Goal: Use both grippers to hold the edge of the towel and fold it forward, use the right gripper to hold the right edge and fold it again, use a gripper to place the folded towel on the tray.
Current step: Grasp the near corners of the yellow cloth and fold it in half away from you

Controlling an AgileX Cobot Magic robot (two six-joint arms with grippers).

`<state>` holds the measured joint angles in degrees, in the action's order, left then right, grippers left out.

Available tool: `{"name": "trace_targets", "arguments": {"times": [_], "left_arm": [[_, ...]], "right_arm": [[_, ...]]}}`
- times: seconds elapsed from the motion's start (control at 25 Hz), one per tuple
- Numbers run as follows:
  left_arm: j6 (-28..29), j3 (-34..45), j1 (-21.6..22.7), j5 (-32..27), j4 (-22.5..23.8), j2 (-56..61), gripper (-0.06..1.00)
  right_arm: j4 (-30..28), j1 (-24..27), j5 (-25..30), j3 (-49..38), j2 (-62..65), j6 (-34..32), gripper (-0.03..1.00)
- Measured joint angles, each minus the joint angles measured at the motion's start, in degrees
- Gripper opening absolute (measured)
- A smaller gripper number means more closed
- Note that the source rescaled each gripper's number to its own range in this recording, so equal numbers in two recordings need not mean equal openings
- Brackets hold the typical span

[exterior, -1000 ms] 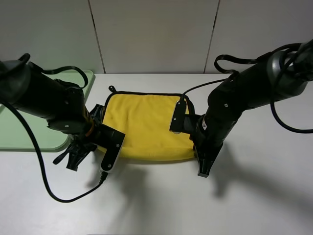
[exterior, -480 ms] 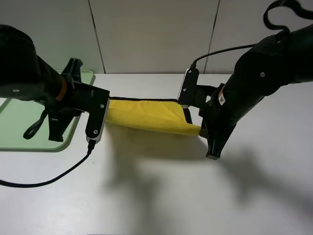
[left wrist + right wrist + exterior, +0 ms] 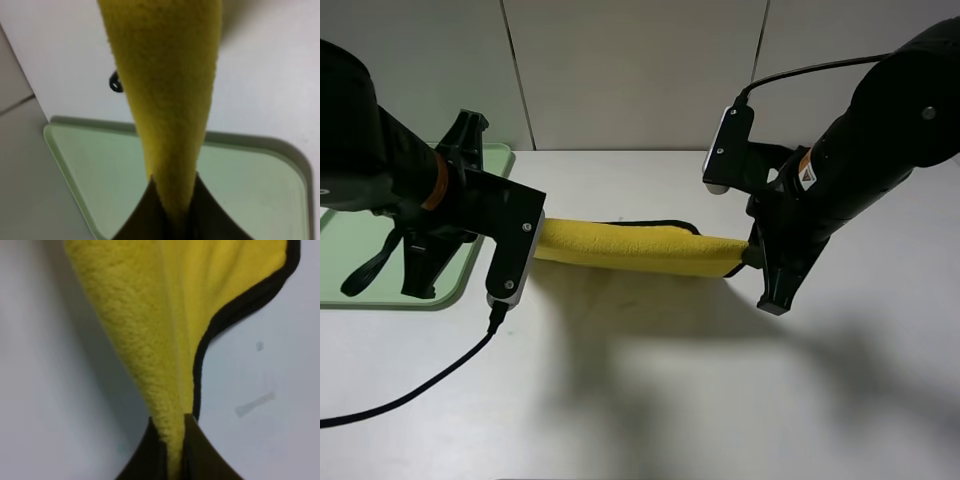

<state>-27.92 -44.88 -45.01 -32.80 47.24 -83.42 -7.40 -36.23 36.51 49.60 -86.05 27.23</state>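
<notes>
Jaws on both sides are clamped tight on cloth: the left gripper [image 3: 172, 212] pinches the towel [image 3: 635, 248] at its left end and the right gripper [image 3: 172, 452] at its right end, no gap visible in either wrist view. The towel hangs between them as a sagging yellow band, lifted off the table [image 3: 650, 400]; whether its lower part touches the table cannot be told. The edge of the towel [image 3: 200, 365], the black binding, runs right up to the right jaws. The corner loop [image 3: 115, 82] dangles free on the left.

Step judged: first fold, mid-carry. The next move calls for both arms to travel level and together, lay the held edge onto the opposite one, then let go.

Room: open bare table in front. The tray [image 3: 390, 302] sits just beside the left arm, so leftward drift is tight. The wall is near behind. A cable [image 3: 420, 385] hangs in the air from the left gripper, below left.
</notes>
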Motion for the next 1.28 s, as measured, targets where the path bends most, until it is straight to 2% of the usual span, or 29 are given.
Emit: {"name": "trace_targets", "arguments": {"times": [0.24,0.56,0.72,0.96,1.28], "left_arm": [[2.0,0.0,0.8,0.3,0.1,-0.6,0.00],[2.7,-0.6,6.6,4.1,0.4,-7.5,0.00],[3.8,-4.2,9.1,5.0,0.8,-11.6,0.00],[4.3,-9.5,10.6,5.0,1.2,-18.4,0.00],[5.4,-13.9,14.7,10.4,1.3,-26.3,0.00]], "right_arm": [[0.1,0.0,-2.6,0.0,0.0,0.2,0.00],[-1.2,0.0,-9.2,0.2,-0.8,2.6,0.00],[-1.7,1.0,-9.5,3.9,-5.7,2.6,0.00],[-1.7,5.5,-9.5,11.6,-13.8,2.7,0.00],[-1.6,8.4,-10.6,14.3,-21.2,3.4,0.00]]}}
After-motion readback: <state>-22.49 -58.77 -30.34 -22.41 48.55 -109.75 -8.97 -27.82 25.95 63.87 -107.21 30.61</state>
